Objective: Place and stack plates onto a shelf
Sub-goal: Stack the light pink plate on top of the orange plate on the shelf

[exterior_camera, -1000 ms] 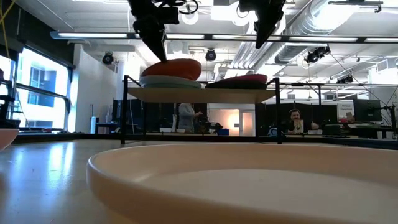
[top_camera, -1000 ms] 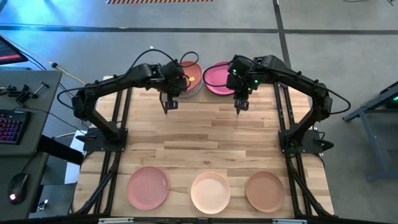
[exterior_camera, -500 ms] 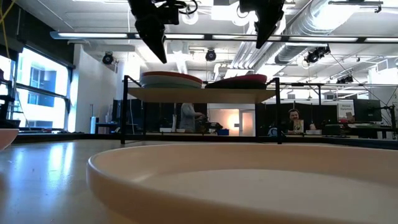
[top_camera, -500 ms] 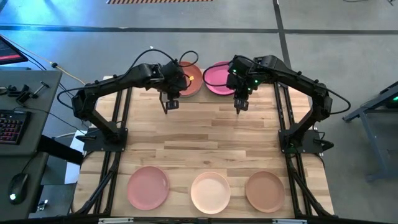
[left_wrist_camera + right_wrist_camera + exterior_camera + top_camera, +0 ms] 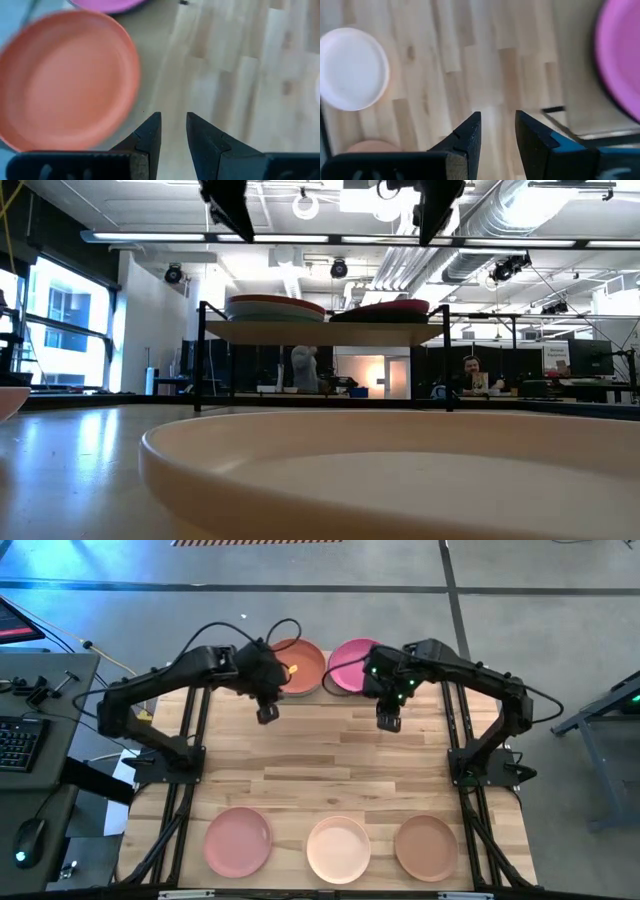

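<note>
The shelf [image 5: 320, 332] stands on thin black legs at the table's far edge. On its left half a stack is topped by the orange plate [image 5: 300, 665] [image 5: 70, 80], lying flat; on its right half the magenta plate [image 5: 352, 664] [image 5: 385, 308] is on top. Pink [image 5: 238, 841], cream [image 5: 338, 848] and tan-brown [image 5: 426, 847] plates lie flat in a row along the near edge. My left gripper [image 5: 266, 712] [image 5: 173, 120] hovers open just in front of the orange stack. My right gripper [image 5: 387, 720] [image 5: 497, 120] hovers open in front of the magenta plate. Both hold nothing.
Bare wooden tabletop [image 5: 330, 765] stretches between the shelf and the near row of plates. In the low view the cream plate's rim [image 5: 300, 470] fills the foreground. A desk with a keyboard [image 5: 15, 745] stands left of the table. People sit in the room behind.
The orange plate, tilted on the left stack with my left fingertips at its rim, has dropped flat onto the stack. My left gripper has come off it. It has then risen, and both grippers have drawn back a little toward the near edge.
</note>
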